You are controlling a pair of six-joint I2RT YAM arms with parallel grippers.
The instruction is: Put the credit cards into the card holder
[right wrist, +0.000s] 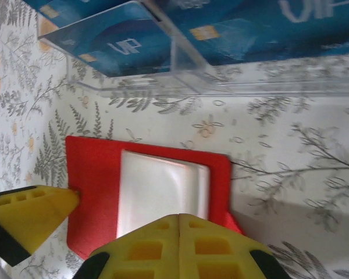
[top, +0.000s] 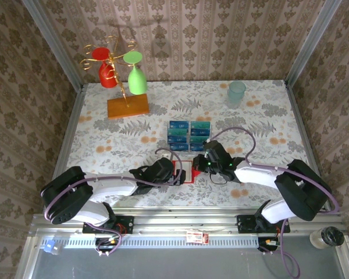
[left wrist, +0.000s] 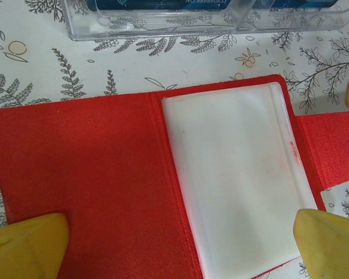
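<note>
Near the middle of the table (top: pixel 99 148), my left claw (top: pixel 178 175) hangs over the card holder (left wrist: pixel 93 174) with its yellow fingers (left wrist: pixel 26 247) spread as wide as they go, and it has hold of nothing. My right claw (right wrist: pixel 179 238) is just to the right of it, squeezed tight with nothing between its fingers, its tip just above one edge of the holder.

From above I can see only part of the holder, because both claws cover some of it; the white pocket and its red border show between them. From the left wrist its near edge is cut off, and so is the end of its strap (left wrist: pixel 337 145) on the right.

The holder lies open and flat. It is bright red, with a milky clear pocket (left wrist: pixel 232 174) on its right half. Just past it, on the far side, stands the clear rack (right wrist: pixel 163 87) with the blue credit cards (right wrist: pixel 134 43) in it. Up close the cards are cut off, and I cannot read their small print.
</note>
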